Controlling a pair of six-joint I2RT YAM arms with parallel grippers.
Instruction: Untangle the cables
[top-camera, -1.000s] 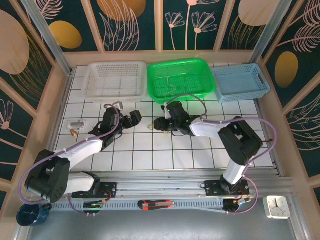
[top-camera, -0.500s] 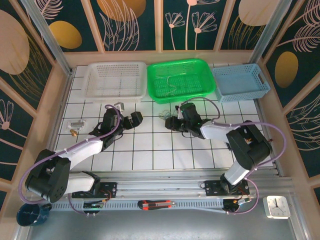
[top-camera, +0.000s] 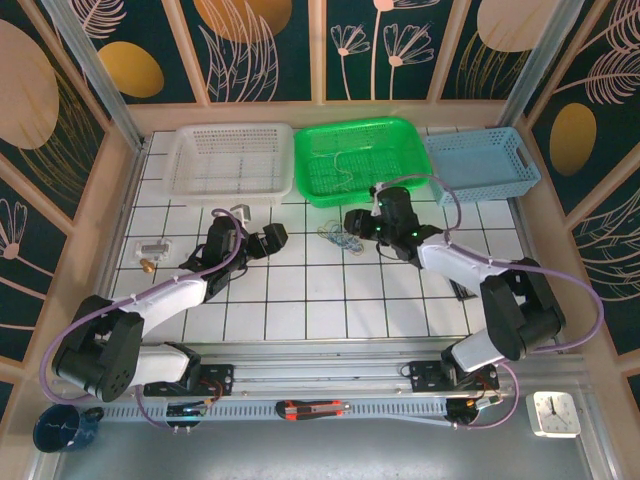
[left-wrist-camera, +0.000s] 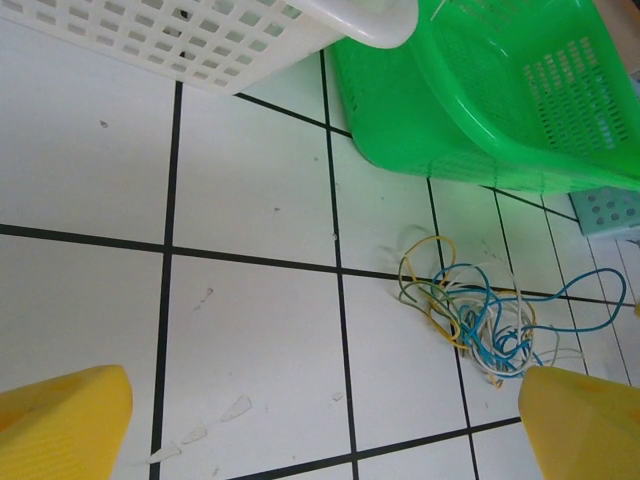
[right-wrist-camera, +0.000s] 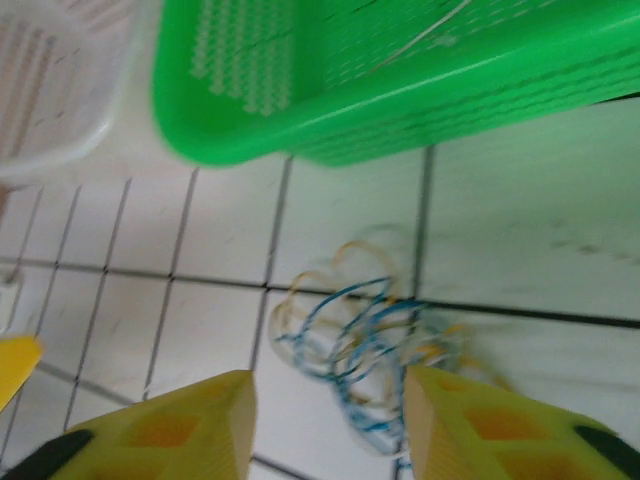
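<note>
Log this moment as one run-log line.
left gripper: open, empty | right gripper: open, over cables | cables: tangled clump on tiled table, beside green basket | task: not done

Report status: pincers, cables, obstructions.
Left pincer open, empty. Right pincer open above cables, not gripping. Cables tangled, on tile. Green basket beside clump, not touching.

The cables (left-wrist-camera: 478, 322) are seen as a loose tangle of thin blue, pale yellow and whitish strands, laid flat on the bench (left-wrist-camera: 250, 320) near the green basket (left-wrist-camera: 480, 90).
</note>
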